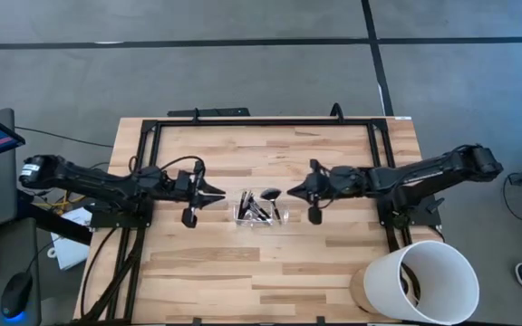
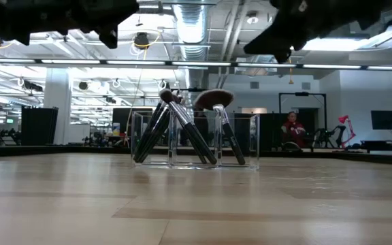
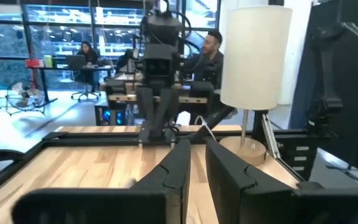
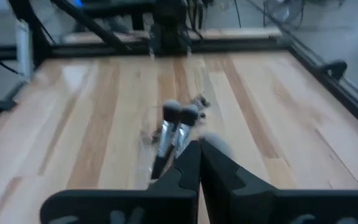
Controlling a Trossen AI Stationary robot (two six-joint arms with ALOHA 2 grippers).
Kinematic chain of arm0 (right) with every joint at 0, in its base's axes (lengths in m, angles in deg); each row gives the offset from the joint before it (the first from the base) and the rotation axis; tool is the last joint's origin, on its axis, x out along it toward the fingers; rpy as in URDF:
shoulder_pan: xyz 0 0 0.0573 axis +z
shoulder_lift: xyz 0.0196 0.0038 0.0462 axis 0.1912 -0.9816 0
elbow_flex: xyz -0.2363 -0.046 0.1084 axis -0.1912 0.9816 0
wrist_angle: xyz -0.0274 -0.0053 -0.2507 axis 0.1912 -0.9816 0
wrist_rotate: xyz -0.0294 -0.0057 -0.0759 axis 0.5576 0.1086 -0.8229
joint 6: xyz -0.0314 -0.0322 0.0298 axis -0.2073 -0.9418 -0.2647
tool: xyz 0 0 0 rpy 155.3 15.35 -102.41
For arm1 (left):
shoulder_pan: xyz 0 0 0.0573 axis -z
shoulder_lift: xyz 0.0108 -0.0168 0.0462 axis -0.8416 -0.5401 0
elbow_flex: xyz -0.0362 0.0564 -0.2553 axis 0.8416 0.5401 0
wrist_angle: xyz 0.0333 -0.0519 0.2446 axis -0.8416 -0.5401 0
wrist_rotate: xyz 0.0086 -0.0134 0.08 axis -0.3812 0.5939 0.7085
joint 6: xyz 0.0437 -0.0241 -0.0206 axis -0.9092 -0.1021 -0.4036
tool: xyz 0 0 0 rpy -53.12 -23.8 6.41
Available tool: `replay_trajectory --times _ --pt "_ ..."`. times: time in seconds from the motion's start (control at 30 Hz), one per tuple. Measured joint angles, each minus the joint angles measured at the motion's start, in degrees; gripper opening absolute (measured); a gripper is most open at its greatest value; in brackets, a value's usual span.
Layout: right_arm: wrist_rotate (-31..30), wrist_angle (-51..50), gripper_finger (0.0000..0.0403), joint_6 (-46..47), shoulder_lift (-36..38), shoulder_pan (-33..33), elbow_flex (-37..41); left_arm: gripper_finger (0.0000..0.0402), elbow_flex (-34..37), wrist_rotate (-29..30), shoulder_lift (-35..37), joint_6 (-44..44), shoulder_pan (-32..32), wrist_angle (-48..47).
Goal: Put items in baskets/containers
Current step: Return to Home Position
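Note:
The clear plastic tray (image 1: 259,217) (image 2: 247,136) stands in the middle of the table. Several dark-handled makeup brushes (image 1: 261,205) (image 2: 182,133) (image 4: 173,134) stand slanted in it, handle ends on its floor, leaning on its walls. One has a wide fan-shaped head (image 2: 213,99) above the rim. My left gripper (image 1: 220,193) (image 3: 196,146) hovers left of the tray, its fingers a narrow gap apart and holding nothing. My right gripper (image 1: 290,192) (image 4: 197,148) hovers right of the tray, shut and empty. Both are raised above the table.
A lamp with a large white cylindrical shade (image 1: 424,281) (image 3: 253,56) stands at the table's near right corner. A black frame (image 1: 261,121) runs along the far edge and both sides. Bare wood lies in front of the tray. People sit in the room beyond the table.

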Motion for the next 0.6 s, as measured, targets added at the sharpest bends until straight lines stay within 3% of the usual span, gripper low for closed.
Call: replay_trajectory --times 0.27,0.6 --pt "0.49 6.56 0.0001 0.33 6.95 -1.52 8.45 0.0049 4.43 0.02 4.02 -0.20 -0.27 0.05" --pt "0.79 11.44 0.0001 2.83 10.43 -1.23 15.42 0.0049 11.16 0.02 12.93 0.02 -2.19 0.64"
